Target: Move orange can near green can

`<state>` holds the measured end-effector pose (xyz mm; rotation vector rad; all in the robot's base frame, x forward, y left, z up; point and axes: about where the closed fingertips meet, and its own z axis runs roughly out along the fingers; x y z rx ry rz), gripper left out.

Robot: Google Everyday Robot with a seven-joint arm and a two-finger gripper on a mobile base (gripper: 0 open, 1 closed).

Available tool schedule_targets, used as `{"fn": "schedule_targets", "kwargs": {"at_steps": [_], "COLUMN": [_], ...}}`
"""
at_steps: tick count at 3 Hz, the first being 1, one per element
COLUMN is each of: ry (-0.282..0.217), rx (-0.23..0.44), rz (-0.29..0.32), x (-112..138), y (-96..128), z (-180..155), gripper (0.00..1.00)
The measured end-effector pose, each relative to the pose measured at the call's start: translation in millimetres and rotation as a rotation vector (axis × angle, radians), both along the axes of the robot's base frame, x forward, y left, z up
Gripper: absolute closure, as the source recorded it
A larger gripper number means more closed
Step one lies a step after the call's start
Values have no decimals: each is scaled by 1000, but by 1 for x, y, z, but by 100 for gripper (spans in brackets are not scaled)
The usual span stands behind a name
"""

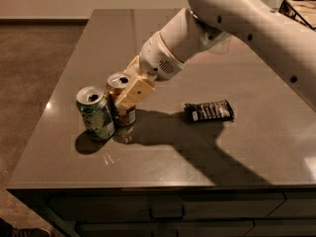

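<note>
Room is tightest around the cans: your gripper is opening at the orange can, one beige finger pressed across its side. The can stands upright on the grey table just beside the green can, so close that you cannot tell whether they touch. Both sit toward the camera-left part of the top, near that side edge and a little back from the front edge, with brown floor beyond. Behind the cans the tabletop runs open to the far edge. On the other side of the orange can, well apart, a black snack packet lies flat. Your arm reaches in over the table from the upper right, and a wire basket shows at that far corner
</note>
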<state>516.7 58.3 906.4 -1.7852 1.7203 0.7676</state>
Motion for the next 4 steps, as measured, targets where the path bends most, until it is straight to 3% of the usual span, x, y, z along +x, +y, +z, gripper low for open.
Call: {"fn": "schedule_targets", "kwargs": {"at_steps": [2,3,4], "ry": [5,5,5], "rx": [-6,-6,-6], "rz": [7,10,10], "x": [1,1,1], "y": [1,2,2], "z": [-8,-8,-8], "gripper": [13,0,0]}}
